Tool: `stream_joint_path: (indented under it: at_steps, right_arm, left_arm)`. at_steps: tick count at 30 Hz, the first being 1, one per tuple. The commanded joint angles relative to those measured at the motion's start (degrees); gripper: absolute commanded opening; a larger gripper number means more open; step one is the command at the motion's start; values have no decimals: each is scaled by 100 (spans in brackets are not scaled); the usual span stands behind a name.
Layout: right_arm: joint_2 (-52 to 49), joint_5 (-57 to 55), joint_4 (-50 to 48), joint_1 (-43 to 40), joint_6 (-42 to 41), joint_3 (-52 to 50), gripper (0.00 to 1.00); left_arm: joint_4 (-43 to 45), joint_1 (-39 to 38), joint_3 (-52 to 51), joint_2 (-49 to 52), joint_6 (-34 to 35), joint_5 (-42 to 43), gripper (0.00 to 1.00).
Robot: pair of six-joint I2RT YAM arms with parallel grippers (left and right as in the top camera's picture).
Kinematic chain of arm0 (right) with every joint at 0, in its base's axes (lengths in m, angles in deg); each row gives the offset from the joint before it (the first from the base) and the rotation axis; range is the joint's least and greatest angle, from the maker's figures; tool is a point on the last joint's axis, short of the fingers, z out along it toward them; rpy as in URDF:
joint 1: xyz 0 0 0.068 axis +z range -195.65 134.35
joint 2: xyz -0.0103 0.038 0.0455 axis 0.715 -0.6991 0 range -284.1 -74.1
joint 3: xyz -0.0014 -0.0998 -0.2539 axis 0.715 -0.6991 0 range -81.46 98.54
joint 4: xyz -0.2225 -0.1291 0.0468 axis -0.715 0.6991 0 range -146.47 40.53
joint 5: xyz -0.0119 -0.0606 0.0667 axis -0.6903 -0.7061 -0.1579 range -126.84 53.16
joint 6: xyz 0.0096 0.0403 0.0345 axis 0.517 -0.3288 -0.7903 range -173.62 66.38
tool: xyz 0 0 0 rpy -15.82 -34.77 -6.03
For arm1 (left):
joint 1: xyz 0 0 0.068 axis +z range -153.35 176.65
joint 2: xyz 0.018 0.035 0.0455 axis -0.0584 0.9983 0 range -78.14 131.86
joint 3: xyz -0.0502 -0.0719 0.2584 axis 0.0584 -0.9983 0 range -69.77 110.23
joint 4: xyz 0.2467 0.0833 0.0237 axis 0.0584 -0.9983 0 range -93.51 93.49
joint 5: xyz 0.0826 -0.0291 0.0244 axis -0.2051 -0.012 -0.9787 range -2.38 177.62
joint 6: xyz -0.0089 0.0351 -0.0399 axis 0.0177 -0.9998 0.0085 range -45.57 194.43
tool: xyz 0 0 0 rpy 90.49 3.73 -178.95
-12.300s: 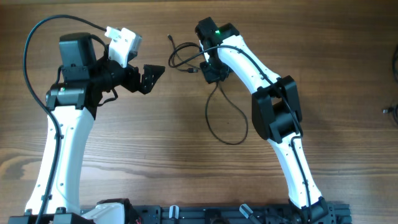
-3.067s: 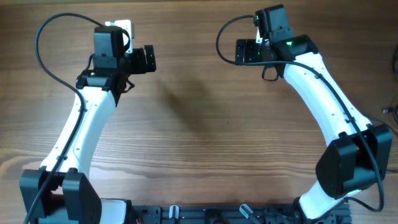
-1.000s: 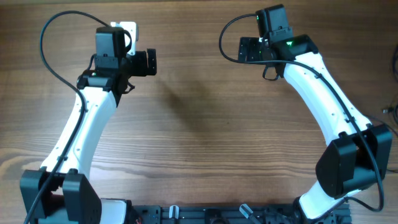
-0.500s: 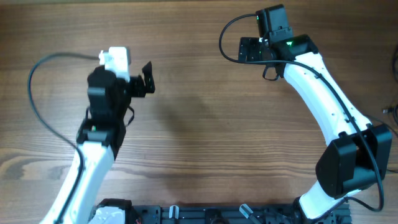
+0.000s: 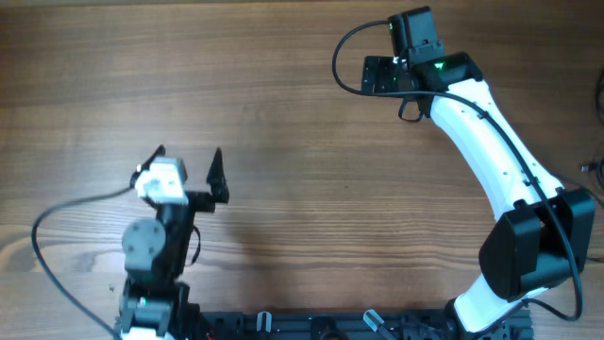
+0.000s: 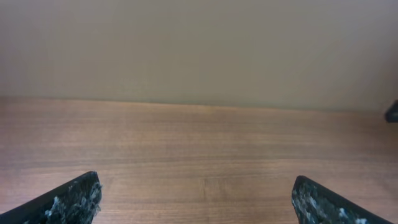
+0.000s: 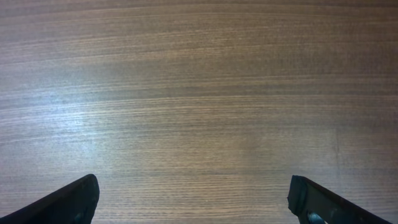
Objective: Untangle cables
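Observation:
The cables are out of view in both wrist views; only bare wood shows. My left gripper [image 5: 189,162] is open over the front left of the table [image 5: 302,189], its arm folded back near the base. In the left wrist view the left gripper [image 6: 198,205] has nothing between its dark fingertips [image 6: 68,202]. My right gripper [image 5: 376,76] hangs open over the back right of the table. The right gripper [image 7: 194,202] also stands wide apart above plain wood, with one fingertip [image 7: 329,205] at the lower right.
A thick black arm cable [image 5: 342,57] loops beside the right wrist, and another arm cable [image 5: 47,227] curves left of the left arm. A small dark object [image 5: 591,168] sits at the table's right edge. A beige wall [image 6: 199,50] rises behind the table.
The left arm has pulled back from the far left of the table toward the front edge and folded up. The right arm has moved up and to the right. The left gripper stays open, and the right gripper has opened.

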Motion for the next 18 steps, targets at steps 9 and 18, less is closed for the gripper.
stream_joint_path:
  at_steps: [9, 18]
  right_arm:
    - [-66, -118, -9, 7, -79, 129, 100]
    - [-66, -118, -9, 7, -79, 127, 100]
  left_arm:
    - [-122, 39, -494, -1139, 133, -129, 100]
    - [-323, 378, -748, -1882, 374, -11, 100]
